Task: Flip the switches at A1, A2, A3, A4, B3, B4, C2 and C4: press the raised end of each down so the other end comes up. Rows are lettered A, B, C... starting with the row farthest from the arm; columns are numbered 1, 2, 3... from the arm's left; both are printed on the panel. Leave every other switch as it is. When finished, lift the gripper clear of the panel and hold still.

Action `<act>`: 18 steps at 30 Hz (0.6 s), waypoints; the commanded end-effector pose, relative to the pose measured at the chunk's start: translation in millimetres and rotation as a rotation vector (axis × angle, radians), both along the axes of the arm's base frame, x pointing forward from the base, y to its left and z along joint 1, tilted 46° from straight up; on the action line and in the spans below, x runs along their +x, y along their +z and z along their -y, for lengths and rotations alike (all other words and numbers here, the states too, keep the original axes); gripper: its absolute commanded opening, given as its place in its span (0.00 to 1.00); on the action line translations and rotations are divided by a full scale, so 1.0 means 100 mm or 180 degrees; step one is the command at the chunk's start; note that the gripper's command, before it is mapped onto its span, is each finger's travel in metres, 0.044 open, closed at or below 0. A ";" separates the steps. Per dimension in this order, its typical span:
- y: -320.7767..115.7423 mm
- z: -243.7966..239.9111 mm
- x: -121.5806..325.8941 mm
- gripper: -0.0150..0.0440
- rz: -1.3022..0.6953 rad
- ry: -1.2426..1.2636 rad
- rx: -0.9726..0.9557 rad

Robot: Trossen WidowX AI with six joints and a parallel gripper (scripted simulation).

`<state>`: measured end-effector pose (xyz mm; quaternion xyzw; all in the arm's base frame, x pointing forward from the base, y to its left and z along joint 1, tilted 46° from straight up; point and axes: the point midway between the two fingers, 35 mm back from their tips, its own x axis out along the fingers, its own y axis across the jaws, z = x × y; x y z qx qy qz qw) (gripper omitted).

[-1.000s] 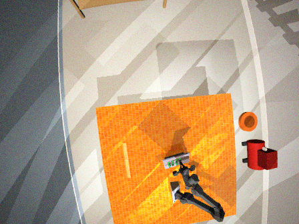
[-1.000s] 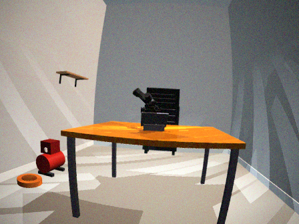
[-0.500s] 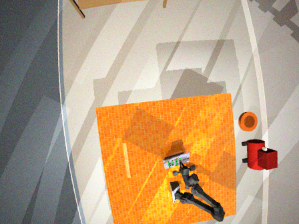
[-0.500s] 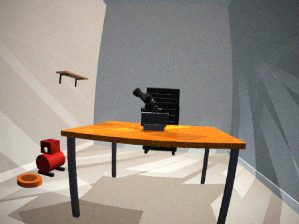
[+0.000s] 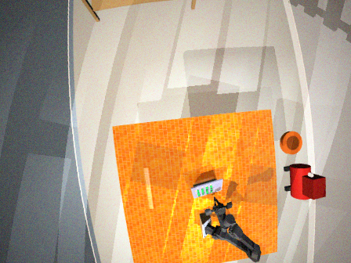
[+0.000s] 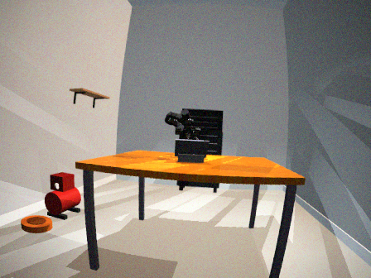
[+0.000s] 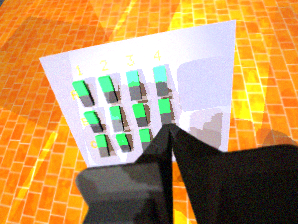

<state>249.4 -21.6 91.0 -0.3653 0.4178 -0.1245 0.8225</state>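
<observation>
A pale switch panel is seen standing tilted up on a base on the orange brick-patterned table. In the top view the panel sits near the centre of the table, with its long axis running roughly from 8 o'clock to 2 o'clock and the arm reaching in from 5 o'clock. In the wrist view the column numbers 1 to 4 are printed along the panel's far edge, at 12 o'clock, and three rows of green rocker switches are laid out beneath them; each rocker's long axis runs from 12 to 6 o'clock. The top-row switches in columns 3 and 4 are shown with a lighter, cyan far end.

The jaws are pressed together with nothing between them, forming a single dark point. That point is placed at the 6 o'clock end of the fourth column, just below the middle-row switch there; whether a switch is touched cannot be told, since the bottom-row position in that column is hidden by the jaws.

A red cylinder with a box and an orange ring are seen on the floor, off the table at 3 o'clock.
</observation>
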 end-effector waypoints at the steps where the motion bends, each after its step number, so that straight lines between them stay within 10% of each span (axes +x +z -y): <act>1: -0.04 -0.06 -0.07 0.25 -0.0005 -0.0005 0.0005; 18: -0.78 -0.11 -0.20 0.25 -0.0050 -0.0059 -0.0009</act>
